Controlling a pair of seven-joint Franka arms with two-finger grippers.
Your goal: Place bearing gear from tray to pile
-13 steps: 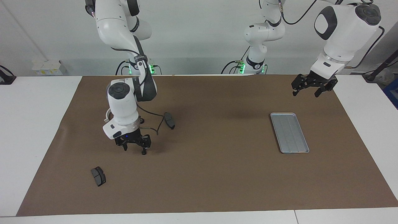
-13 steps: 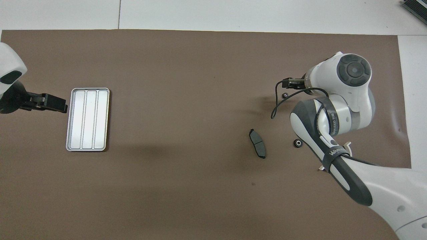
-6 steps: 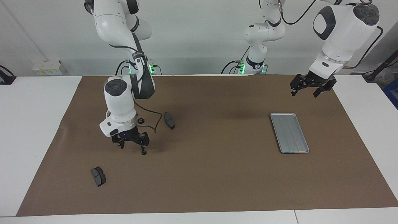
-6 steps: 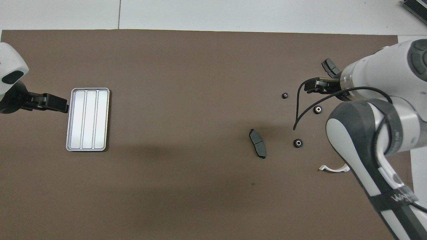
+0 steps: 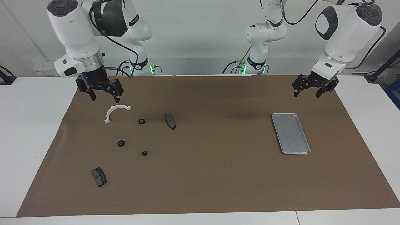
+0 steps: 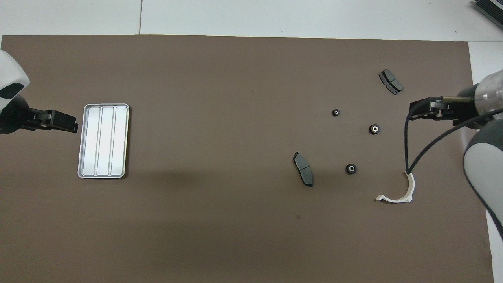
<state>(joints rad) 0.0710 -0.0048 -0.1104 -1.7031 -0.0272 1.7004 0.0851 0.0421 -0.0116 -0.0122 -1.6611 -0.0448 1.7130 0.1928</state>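
Though seen from the facing view, tray [image 5: 291,133] lay bare, three bearing gears [image 5: 121,143] sat among the pile [image 5: 116,112]; right hand [image 5: 100,90] hung open, holding nothing. Seen from overhead, left hand [image 6: 59,122] waited open beside tray. Could nudge tray if lowered carelessly.

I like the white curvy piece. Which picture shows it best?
The facing view: the white bracket lies in the open on the mat, its whole arc clear, below the right gripper. The overhead view shows it too, but a black cable crosses one end.
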